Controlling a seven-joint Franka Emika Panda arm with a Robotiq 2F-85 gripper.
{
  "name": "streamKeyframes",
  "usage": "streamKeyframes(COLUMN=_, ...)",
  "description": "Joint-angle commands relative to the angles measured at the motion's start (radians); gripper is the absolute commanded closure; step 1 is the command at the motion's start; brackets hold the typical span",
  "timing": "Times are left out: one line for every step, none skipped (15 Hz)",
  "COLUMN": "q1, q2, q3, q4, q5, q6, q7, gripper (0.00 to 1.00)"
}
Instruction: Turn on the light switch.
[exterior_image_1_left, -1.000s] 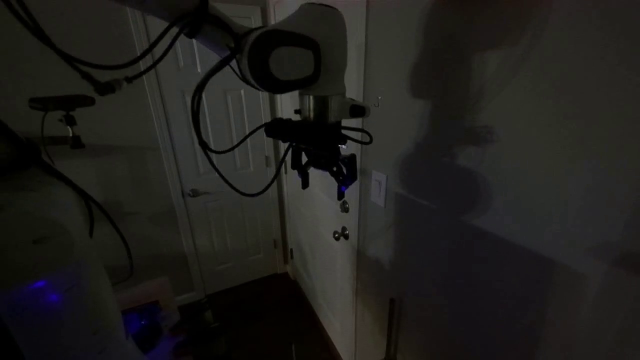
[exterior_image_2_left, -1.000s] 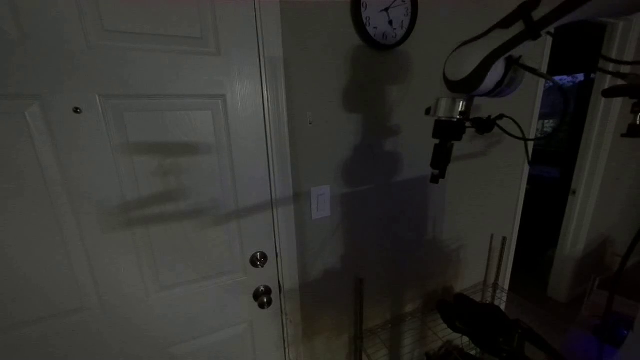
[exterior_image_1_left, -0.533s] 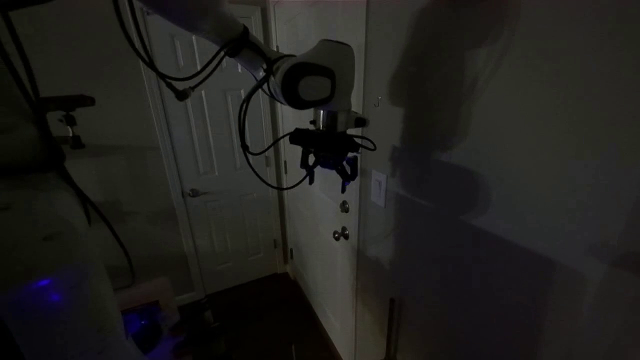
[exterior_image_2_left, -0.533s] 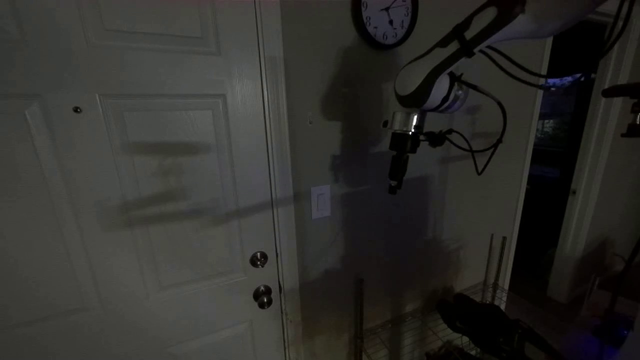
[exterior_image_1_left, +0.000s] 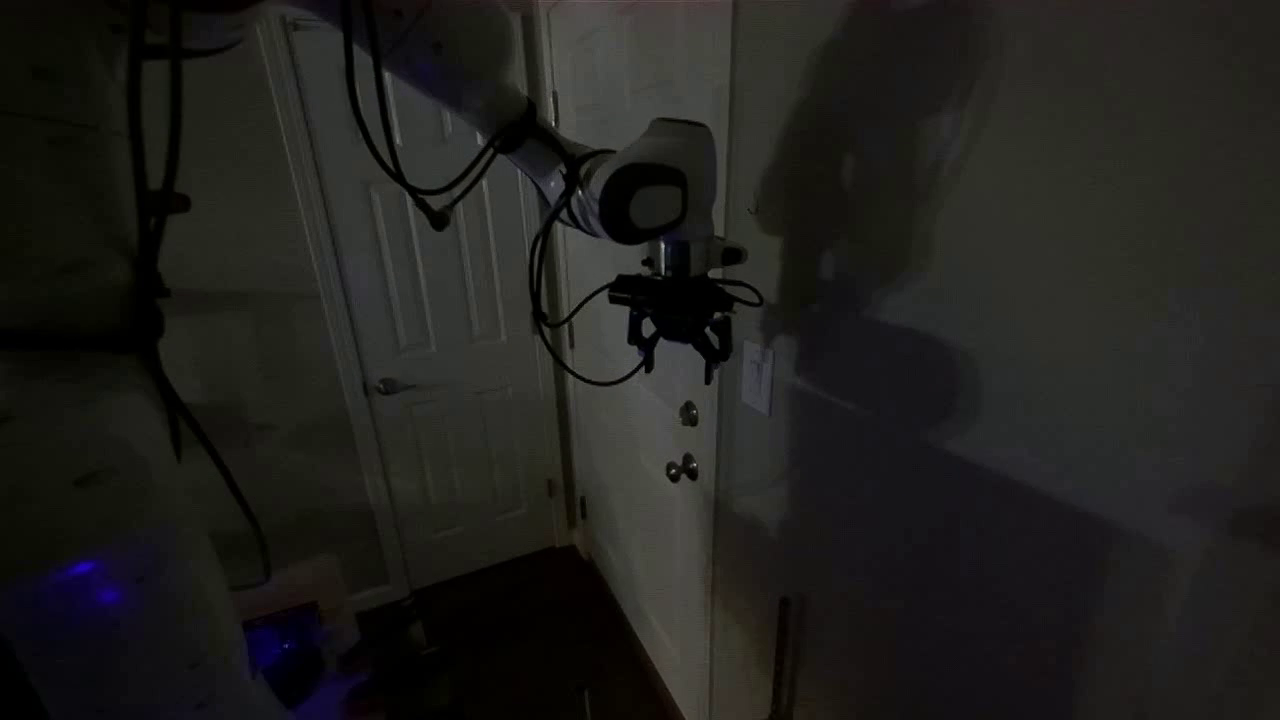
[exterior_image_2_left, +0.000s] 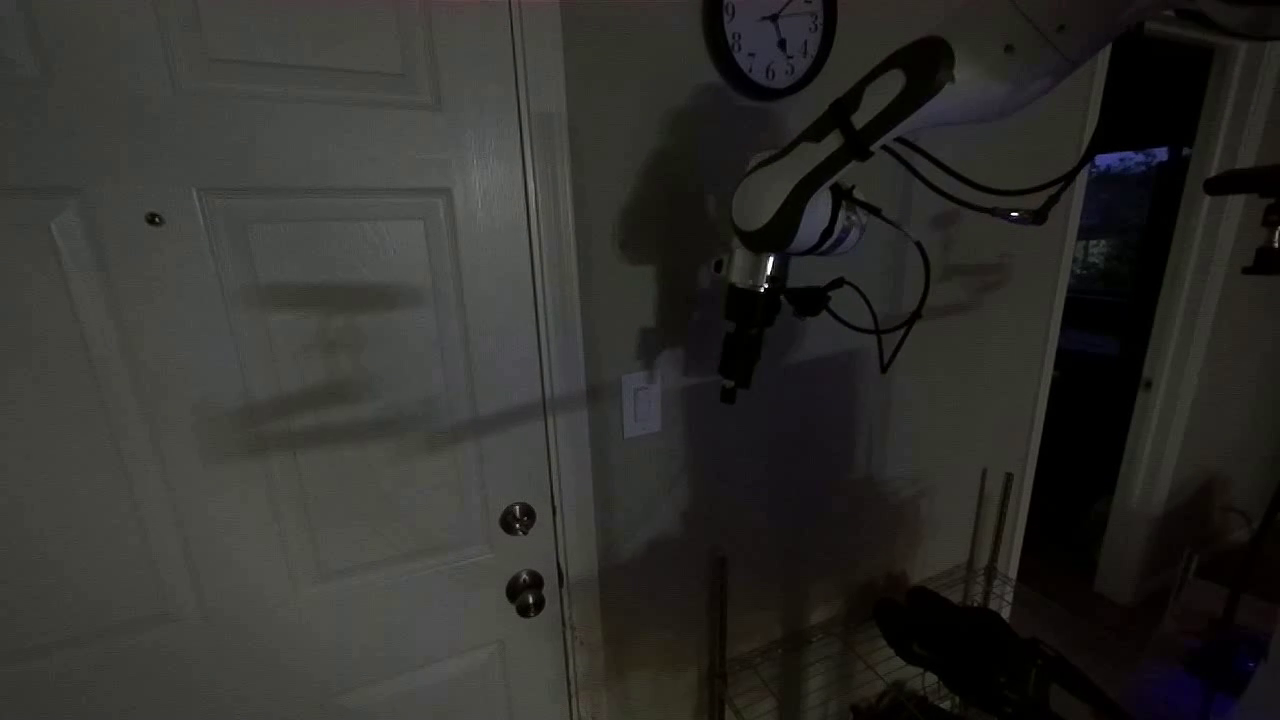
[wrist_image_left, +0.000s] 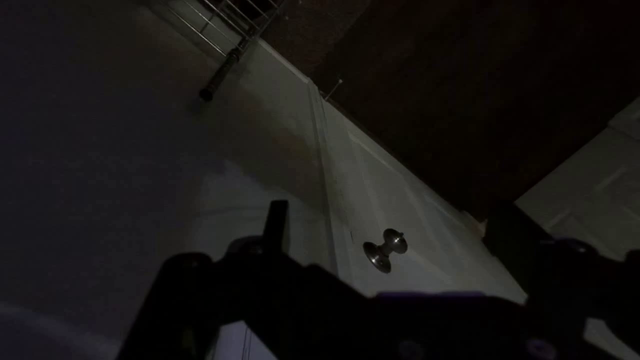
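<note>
Dim wall (exterior_image_1_left: 1010, 340) with light switch (exterior_image_2_left: 641, 404), tool (exterior_image_1_left: 679, 373) nearby, jaws apart.

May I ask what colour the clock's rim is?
The rim is black, seen best in an exterior view.

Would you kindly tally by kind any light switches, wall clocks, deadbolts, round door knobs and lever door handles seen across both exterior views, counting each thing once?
Light switch: 1
Wall clock: 1
Deadbolt: 1
Round door knob: 1
Lever door handle: 1
Total: 5
</note>
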Motion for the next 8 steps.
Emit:
streamKeyframes(q1=-0.001, q2=0.042, q3=0.036, q4=0.026, q5=-0.138, q6=0.059, q7=0.205, gripper=0.00)
streamKeyframes(q1=0.005, q2=0.051, q3=0.039, q4=0.032, q5=-0.186, q6=0.061, q7=0.268, gripper=0.00)
streamKeyframes(q1=0.009, q2=0.061, q3=0.045, q4=0.040, q5=-0.220, q6=0.051, q7=0.319, gripper=0.00)
streamKeyframes(q1=0.012, q2=0.069, q3=0.051, q4=0.047, q5=-0.242, q6=0.039, q7=0.356, gripper=0.00)
streamKeyframes(q1=0.016, q2=0.076, q3=0.055, q4=0.052, q5=-0.259, q6=0.038, q7=0.386, gripper=0.00)
streamKeyframes(q1=0.018, q2=0.084, q3=0.061, q4=0.057, q5=-0.269, q6=0.037, q7=0.406, gripper=0.00)
streamKeyframes(q1=0.018, q2=0.092, q3=0.068, q4=0.062, q5=-0.272, q6=0.046, q7=0.420, gripper=0.00)
streamKeyframes(q1=0.019, q2=0.097, q3=0.072, q4=0.065, q5=-0.277, q6=0.055, q7=0.432, gripper=0.00)
